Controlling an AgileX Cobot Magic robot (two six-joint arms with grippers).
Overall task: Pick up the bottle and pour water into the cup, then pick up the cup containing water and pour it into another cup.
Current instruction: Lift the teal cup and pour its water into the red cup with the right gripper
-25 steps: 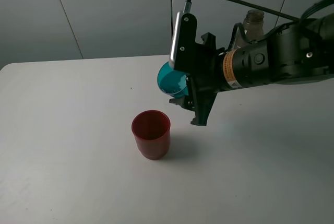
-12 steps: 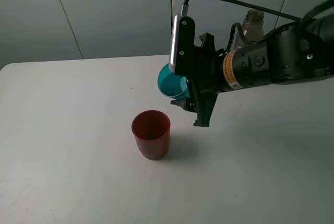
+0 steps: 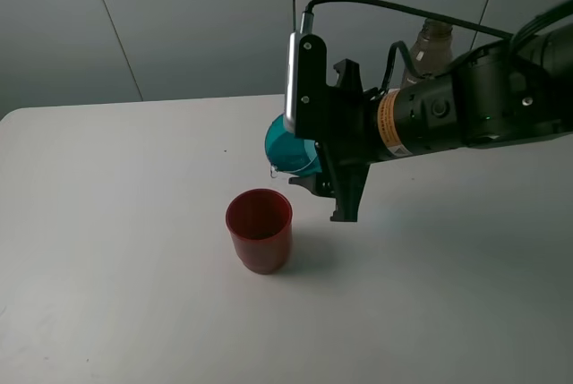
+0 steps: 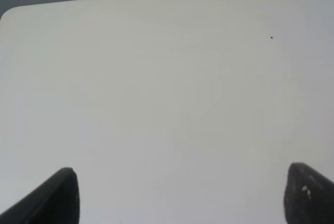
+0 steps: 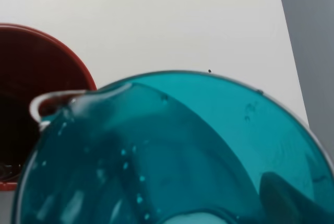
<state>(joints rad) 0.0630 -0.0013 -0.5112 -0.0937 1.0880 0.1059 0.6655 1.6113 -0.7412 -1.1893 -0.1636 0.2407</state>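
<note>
Teal cup (image 3: 288, 149) sits clamped in the right gripper (image 3: 310, 167), held in the air and tipped hard over on its side, so that its open mouth faces down and toward the left edge of the table (image 3: 107, 223). From the right wrist camera the cup (image 5: 172, 151) fills most of the picture. Its inner wall is beaded with droplets, and a tongue of water (image 5: 78, 101) has gathered at the lowest part of the rim. That low lip hangs above the red cup (image 5: 31, 78), over the part of its rim that faces the gripper, and the two cups do not touch.

The red cup (image 3: 259, 230) stands upright on the table about midway between the left and right edges (its mouth open and dark inside; how much it holds cannot be told). The right arm (image 3: 466, 111) reaches in level from the right edge. Behind it, toward the back edge, the neck and shoulder of the bottle (image 3: 433, 42) rise upright and uncapped. The rest of the bottle is hidden by the arm.

The left gripper (image 4: 180, 198) hangs over bare tabletop near the back left corner, jaws spread wide with nothing between them.
</note>
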